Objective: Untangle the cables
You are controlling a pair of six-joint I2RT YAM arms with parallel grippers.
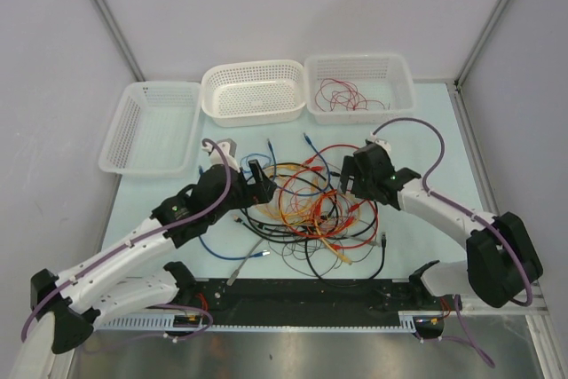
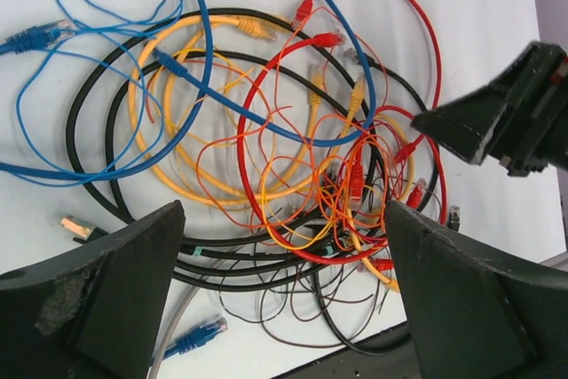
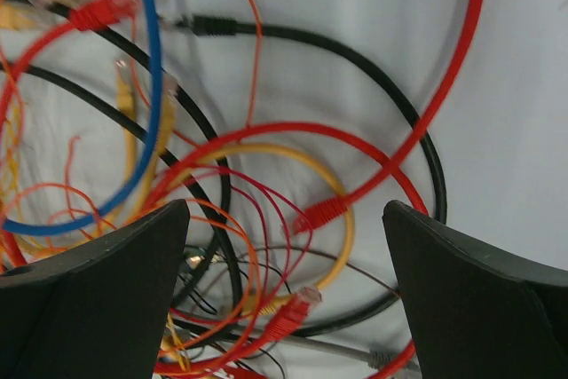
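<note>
Many cables (image 1: pixel 311 210) heaped on bench (image 1: pixel 417 144) between left claw (image 1: pixel 259 182) and right claw (image 1: pixel 349 182); both claws spread wide, empty.

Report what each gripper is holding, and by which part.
Nothing is held. The left gripper and the right gripper both stand open above the cables, with no wire pinched between their fingers.

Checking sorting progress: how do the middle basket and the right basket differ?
The right basket holds a thin red wire; the middle basket shows none inside. The middle basket has rounded corners, the right basket squarer ones. Both are white, perforated, at the table's far edge.
</note>
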